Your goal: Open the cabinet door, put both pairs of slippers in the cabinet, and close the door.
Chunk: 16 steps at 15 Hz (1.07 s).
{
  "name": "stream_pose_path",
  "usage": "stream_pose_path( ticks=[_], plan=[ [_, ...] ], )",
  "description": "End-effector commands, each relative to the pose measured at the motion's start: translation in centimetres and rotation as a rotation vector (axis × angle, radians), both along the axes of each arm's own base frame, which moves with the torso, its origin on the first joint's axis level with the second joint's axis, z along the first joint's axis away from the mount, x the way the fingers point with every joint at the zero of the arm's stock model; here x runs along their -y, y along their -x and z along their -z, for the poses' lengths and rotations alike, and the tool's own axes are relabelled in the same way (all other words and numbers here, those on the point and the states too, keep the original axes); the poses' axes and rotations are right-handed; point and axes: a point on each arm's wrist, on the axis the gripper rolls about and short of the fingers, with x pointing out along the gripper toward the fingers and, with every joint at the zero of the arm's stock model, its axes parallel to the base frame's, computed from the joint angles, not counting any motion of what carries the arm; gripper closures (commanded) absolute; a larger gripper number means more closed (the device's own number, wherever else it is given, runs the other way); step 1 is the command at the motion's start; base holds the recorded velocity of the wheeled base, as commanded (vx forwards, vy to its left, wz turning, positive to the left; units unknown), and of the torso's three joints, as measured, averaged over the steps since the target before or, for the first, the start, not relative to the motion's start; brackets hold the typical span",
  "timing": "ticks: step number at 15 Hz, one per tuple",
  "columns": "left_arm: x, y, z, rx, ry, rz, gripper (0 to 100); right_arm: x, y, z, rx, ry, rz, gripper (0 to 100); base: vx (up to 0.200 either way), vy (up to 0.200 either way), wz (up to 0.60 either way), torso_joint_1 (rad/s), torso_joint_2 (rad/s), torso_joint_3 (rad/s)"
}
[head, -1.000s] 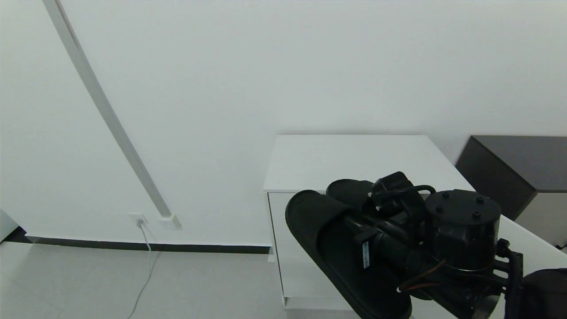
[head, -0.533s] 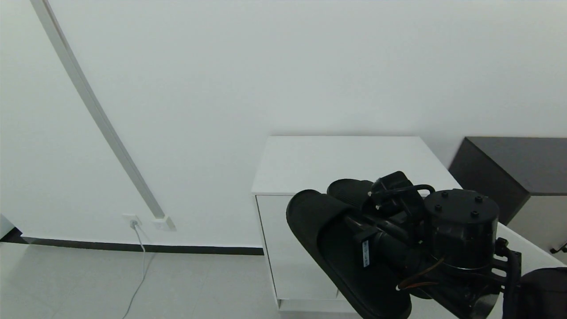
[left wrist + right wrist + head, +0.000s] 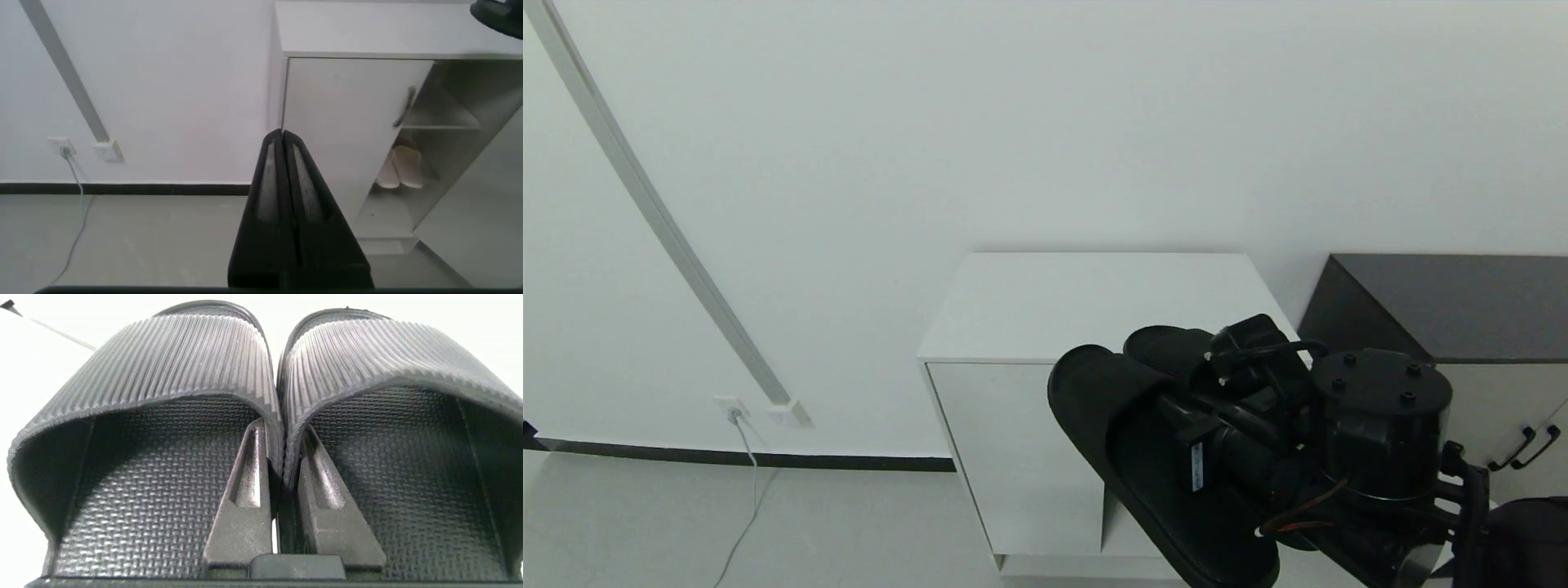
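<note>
1. The left gripper (image 3: pixel 283 159) has its fingers pressed together on nothing and is held out in front of the white cabinet (image 3: pixel 359 33). Being clear of the load, it cannot steady it if it slips.
2. The cabinet stands against the wall, its left panel shut and its right part open. A pale pair of slippers (image 3: pixel 406 167) already lies low inside. A careless push could, I judge, shove that pair or ride up onto it.
3. The black slippers (image 3: pixel 1119 425) hang in the air in front of the cabinet. Their long soles stick out well beyond the grip and could strike the shut panel's edge or a shelf (image 3: pixel 445 118) on the way in.
4. The right gripper (image 3: pixel 282 457) is closed on the two inner strap edges, pinching them together. That hold looks thin, and a knock could twist one slipper loose.
5. Some things are hard to make out.
   - In the head view, the arm and slippers cover the opening.
   - What seems to be the opened door (image 3: pixel 482 229) runs off the edge.
   - The slippers' heels are cut off in the right wrist view.
   - I cannot say which shelf is free.
</note>
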Motion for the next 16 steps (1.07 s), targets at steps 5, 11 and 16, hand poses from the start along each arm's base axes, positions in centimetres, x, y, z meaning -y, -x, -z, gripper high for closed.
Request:
stream_pose_path(
  ticks=[5,11,16],
  plan=[
    [0.0,0.0,0.0,-0.001,-0.001,-0.001,100,0.0,0.0,0.3,-0.007,0.008,-0.001,100,0.000,-0.040,0.00,0.001,0.00,0.000],
    [0.0,0.0,0.0,-0.001,0.001,-0.001,100,0.4,0.1,0.5,0.003,0.010,0.005,100,0.000,0.000,0.00,0.000,0.00,0.000],
    [0.0,0.0,0.0,-0.001,0.001,-0.001,100,1.0,-0.2,0.8,0.016,0.033,0.020,100,0.000,0.000,0.00,0.000,0.00,0.000]
  ],
)
